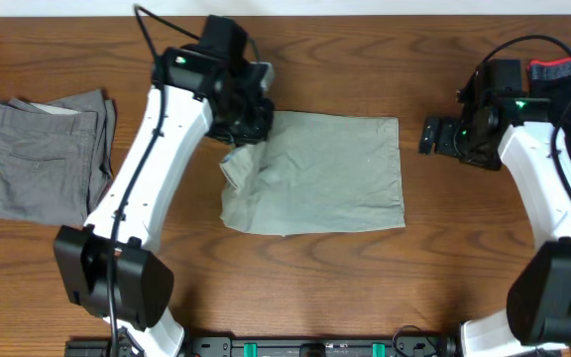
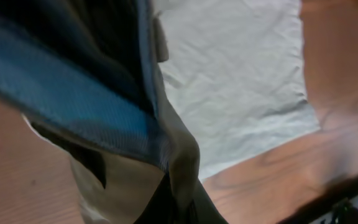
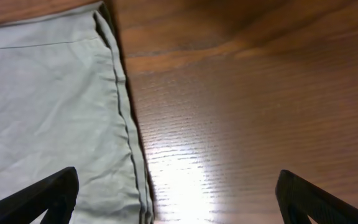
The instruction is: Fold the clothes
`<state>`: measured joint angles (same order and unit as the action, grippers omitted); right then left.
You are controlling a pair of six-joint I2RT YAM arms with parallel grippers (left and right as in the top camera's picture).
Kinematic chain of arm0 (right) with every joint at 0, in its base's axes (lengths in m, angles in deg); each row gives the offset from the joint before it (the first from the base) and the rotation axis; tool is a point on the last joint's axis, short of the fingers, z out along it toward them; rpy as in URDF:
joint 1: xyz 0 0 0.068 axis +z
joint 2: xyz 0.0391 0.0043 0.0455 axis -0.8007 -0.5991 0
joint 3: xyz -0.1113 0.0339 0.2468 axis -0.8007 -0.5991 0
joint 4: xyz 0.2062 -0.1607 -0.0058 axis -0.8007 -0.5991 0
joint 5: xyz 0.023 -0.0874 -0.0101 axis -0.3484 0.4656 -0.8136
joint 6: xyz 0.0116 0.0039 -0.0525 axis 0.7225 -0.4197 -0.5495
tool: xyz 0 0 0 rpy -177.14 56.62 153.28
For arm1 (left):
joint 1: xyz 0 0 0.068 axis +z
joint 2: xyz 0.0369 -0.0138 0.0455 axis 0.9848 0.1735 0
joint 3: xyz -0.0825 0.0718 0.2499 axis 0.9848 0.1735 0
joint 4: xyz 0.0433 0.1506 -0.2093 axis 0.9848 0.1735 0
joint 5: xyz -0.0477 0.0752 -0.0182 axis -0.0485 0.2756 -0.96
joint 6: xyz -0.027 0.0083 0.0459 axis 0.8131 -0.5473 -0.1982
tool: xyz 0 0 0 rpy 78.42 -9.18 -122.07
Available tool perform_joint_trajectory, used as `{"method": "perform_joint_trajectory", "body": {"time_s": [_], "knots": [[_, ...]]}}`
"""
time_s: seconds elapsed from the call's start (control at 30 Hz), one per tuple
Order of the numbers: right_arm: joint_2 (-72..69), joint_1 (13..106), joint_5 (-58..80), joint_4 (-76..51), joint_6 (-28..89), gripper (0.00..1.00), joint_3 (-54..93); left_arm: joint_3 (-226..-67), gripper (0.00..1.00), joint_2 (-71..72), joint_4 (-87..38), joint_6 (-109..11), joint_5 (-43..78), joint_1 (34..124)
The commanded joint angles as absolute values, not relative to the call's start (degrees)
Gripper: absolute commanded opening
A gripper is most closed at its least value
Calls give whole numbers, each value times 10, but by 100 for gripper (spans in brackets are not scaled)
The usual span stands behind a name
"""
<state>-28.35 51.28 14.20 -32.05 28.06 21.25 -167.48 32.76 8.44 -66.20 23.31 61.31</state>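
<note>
Khaki-green shorts (image 1: 325, 174) lay on the desk (image 1: 385, 288), their left edge pinched in the clamped left claw (image 1: 240, 137); the right claw (image 1: 431, 136) gaped empty beside them. A fold seemed underway (my judgement): next, carry that edge rightward across.

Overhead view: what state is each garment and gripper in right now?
khaki-green shorts, flat mid-table, left edge bunched up and pinched.
grey shorts, folded, lying far left, untouched.
left gripper, shut on the khaki-green shorts' left edge.
right gripper, open, empty, beside the shorts' right edge.
</note>
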Motion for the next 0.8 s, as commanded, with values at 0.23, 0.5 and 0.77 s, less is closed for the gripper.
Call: {"method": "perform_joint_trajectory", "body": {"time_s": [0.23, 0.5, 0.77], "knots": [[-350, 508, 147, -306, 301, 99, 219, -1688, 6, 284, 60, -643, 236, 553], [-357, 507, 146, -295, 303, 99, 219, -1687, 6, 315, 28, -607, 235, 523], [-358, 508, 146, -295, 305, 96, 219, -1687, 6, 321, 5, -603, 238, 521]]}}
